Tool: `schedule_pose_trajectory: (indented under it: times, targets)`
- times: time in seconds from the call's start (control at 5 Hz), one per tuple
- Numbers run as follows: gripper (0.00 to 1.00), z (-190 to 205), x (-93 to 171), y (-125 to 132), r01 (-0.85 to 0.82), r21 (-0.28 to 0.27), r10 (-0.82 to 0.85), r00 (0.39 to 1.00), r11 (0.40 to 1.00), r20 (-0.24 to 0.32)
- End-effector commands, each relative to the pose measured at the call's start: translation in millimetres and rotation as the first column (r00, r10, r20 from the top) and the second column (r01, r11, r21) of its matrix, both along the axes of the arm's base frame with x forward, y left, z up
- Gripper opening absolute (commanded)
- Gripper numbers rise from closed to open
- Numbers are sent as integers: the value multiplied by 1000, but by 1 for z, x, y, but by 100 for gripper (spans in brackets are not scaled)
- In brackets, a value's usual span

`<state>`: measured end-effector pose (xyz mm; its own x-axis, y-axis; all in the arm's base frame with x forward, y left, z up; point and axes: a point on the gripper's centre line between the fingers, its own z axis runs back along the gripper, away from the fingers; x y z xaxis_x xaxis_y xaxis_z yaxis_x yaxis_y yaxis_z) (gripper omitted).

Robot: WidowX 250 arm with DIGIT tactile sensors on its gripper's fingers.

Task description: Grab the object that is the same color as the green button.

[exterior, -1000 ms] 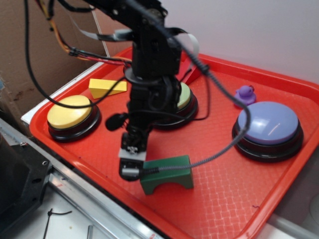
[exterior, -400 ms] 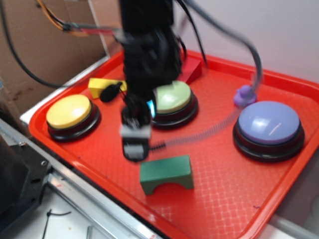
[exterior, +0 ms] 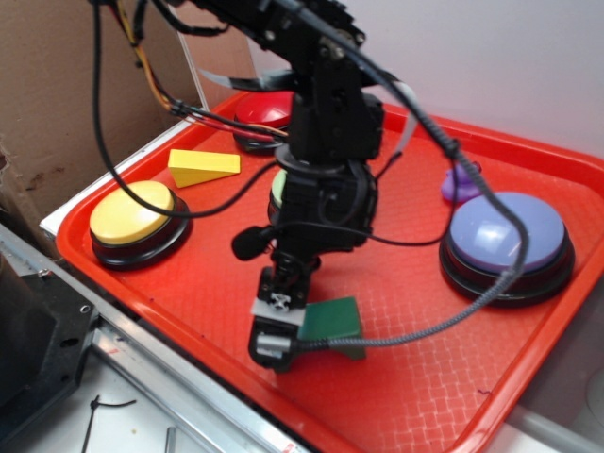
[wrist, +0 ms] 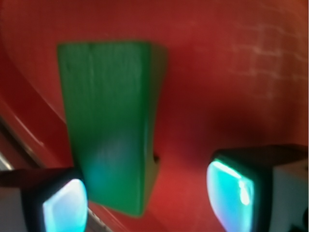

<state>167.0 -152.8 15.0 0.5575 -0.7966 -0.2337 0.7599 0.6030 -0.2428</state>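
Green bridge-shaped block (exterior: 332, 322) sits on the red tray (exterior: 425, 377) near the tray's front edge, roughly mid-way along it. Hand (exterior: 276, 342) is low over the block's left end, pointing down at the tray. Wrist view: block (wrist: 108, 121) runs lengthwise between the two fingers, left finger pad (wrist: 65, 205) right against the block's near corner, right finger pad (wrist: 231, 188) well apart from it with bare tray between. Jaws wide apart, nothing gripped.

Green button (exterior: 279, 189) mostly hidden behind the arm, only a pale green sliver shows, mid tray. Yellow button (exterior: 132, 212) at the tray's left edge. Yellow wedge (exterior: 202, 167) just behind it, toward the back-left corner. Red button (exterior: 264, 111) at the back edge, partly hidden by the arm. Lavender button (exterior: 505, 236) at the right side. Small purple duck-like toy (exterior: 461, 184) just behind that, blurred and partly behind a cable.
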Motion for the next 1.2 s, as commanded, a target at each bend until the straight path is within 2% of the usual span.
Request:
schedule_pose_trajectory:
  times: [0.0,0.2,0.4,0.6,1.0]
  targets:
    - [100,9,-6,7,-47,-20,49,996,999,80]
    - [100,17,-2,12,-114,5,112,986,994,126]
    - [0,12,-4,16,-174,91,159,975,980,156]
    - [0,13,-5,16,-196,147,169,969,970,180]
    - [0,19,-7,18,-224,168,188,961,960,204]
